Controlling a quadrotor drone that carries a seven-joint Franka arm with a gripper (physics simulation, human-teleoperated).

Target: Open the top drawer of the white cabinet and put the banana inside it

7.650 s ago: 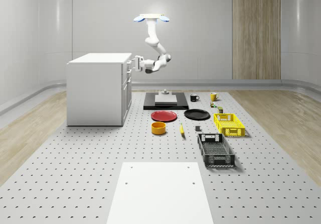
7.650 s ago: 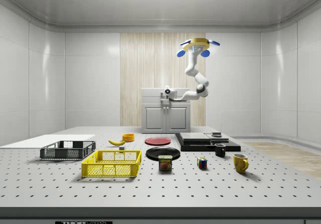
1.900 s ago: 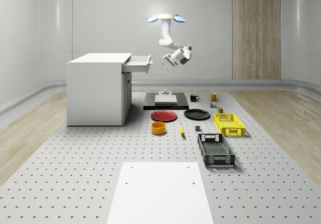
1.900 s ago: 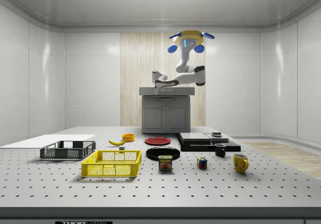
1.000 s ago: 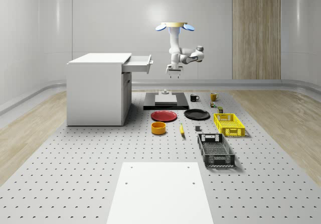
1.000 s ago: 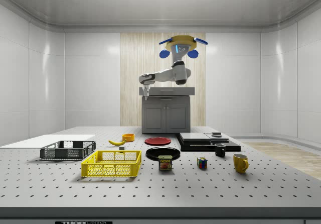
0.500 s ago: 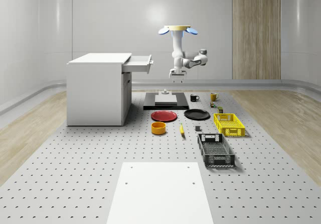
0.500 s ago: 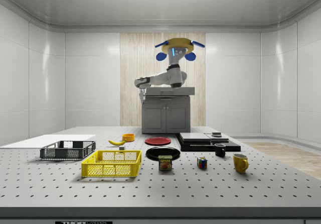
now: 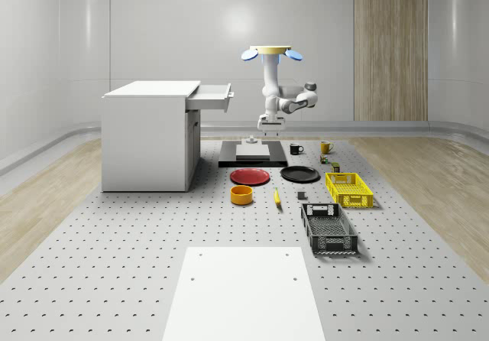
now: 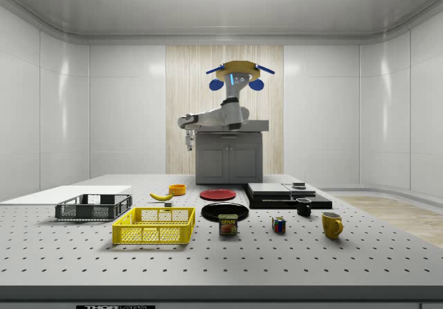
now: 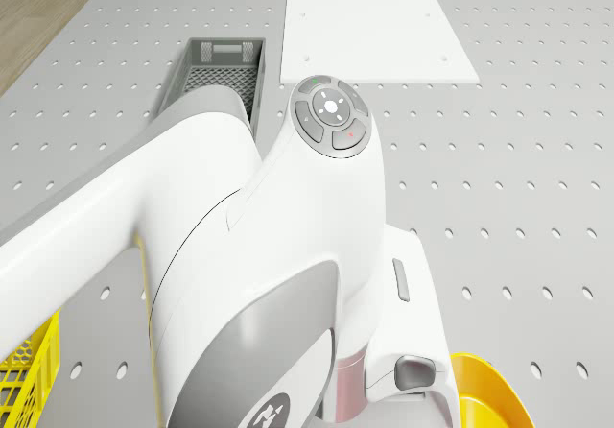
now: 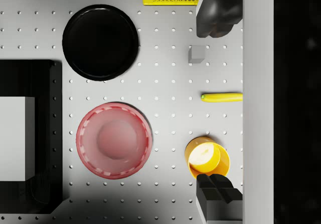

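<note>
**Drawer open; banana not yet collected**

The top drawer [image 9: 210,96] of the white cabinet [image 9: 149,136] stands pulled out, at centre-left of the whole-scene view. The drone [image 9: 271,53] hovers at mid-frame beside the cabinet, above the red plate [image 9: 250,176]. The end effector [image 9: 267,128] points down with its fingers [image 12: 216,14] spread apart and empty. The banana [image 12: 221,97] lies on the desk [image 9: 114,264] at right of centre in the wrist view, near the orange bowl [image 12: 206,157].

Risks, as judged: the banana sits off the end effector's centre line, so a descent without correction would miss it or clip the bowl. The banana's curved shape may roll under closing fingers.
</note>
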